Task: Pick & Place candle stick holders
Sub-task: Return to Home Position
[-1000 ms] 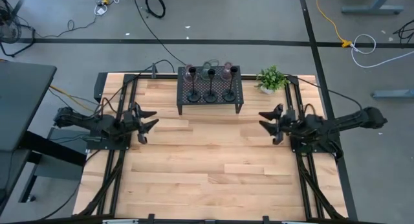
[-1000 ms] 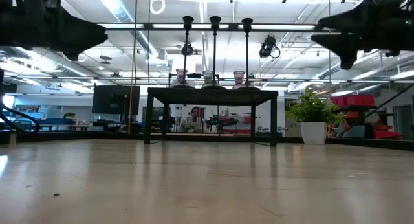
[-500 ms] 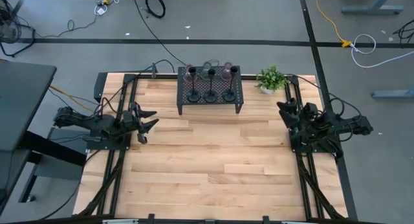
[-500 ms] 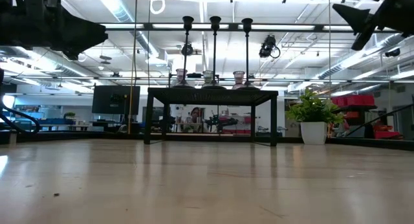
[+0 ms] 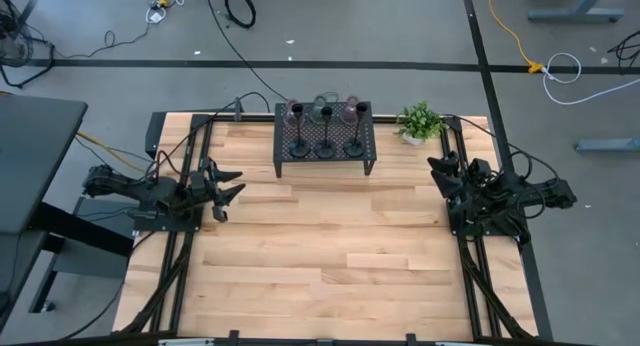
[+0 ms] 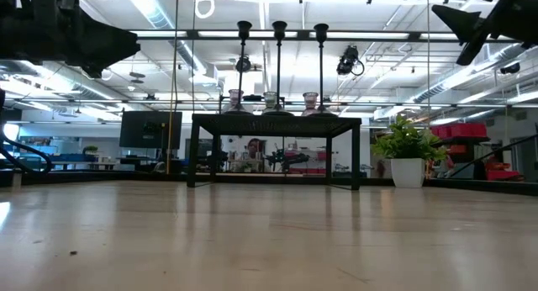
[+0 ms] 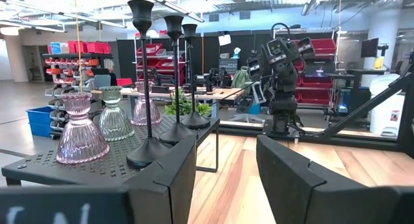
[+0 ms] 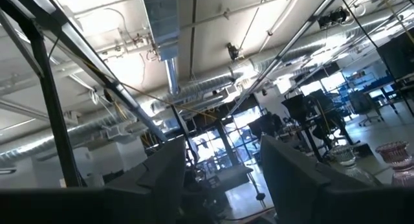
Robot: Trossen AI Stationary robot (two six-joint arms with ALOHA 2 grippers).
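On the desk (image 5: pixel 320 246), at its far edge, the mesh rack (image 5: pixel 284 148) carries all six candle stick holders (image 5: pixel 325 146); placing looks finished; left gripper (image 5: pixel 236 183) and right gripper (image 5: pixel 440 172), fingers apart and empty, sit at the side edges.

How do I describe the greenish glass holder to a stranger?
At the table's far edge stands a black rack. Behind its black stems stand three glass holders. The greenish holder is the middle one; both neighbours are pinkish.
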